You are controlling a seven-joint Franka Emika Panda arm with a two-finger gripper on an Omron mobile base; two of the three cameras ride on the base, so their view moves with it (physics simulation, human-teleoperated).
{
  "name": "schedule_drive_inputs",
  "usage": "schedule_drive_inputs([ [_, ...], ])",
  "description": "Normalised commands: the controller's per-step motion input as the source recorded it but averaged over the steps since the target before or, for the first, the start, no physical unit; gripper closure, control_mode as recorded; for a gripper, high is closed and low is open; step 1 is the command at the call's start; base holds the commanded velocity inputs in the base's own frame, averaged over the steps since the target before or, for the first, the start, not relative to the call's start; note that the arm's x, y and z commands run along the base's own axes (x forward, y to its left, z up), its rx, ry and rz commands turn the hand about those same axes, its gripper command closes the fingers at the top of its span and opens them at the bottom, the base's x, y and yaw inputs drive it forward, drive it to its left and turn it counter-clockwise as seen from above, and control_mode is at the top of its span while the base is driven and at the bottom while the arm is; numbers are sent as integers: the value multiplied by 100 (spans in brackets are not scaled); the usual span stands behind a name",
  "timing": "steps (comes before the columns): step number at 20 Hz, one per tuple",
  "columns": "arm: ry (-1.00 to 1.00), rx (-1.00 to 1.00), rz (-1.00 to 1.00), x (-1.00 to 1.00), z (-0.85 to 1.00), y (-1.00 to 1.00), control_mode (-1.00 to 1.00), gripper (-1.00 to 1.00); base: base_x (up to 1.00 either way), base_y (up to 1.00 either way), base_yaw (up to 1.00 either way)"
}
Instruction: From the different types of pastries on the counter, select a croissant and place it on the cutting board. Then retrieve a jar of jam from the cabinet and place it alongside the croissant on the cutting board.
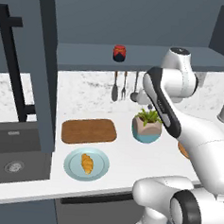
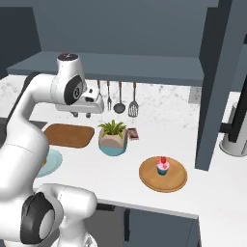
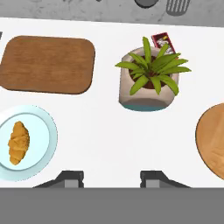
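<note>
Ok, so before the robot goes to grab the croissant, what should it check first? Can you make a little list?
1. Small golden-brown croissant lies free on the round light blue plate, nothing on top of it: ok.
2. Rectangular brown wooden cutting board is bare, with room for it: ok.
3. Tool holds nothing: ok.
4. Tool fingers opened for the grab: ok, they read as open.
5. Tool above the croissant: not ok, it hangs over bare white counter, beside the plate.
6. Potted green plant sits on the far side from the plate, out of the way: ok.
</note>
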Motion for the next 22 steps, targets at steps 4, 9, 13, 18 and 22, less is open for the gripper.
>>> schedule_drive_inputs([
  [4, 5, -1, 0, 0, -8, 11, -100, -100, 0, 0, 0],
  [9, 5, -8, 0, 0, -47, 31, -100, -100, 0, 0, 0],
  [13, 0, -12, 0, 0, -77, 38, -100, -100, 0, 0, 0],
  [18, 1, 6, 0, 0, -71, 42, -100, -100, 0, 0, 0],
  [22, 1, 14, 0, 0, -61, 51, -100, -100, 0, 0, 0],
])
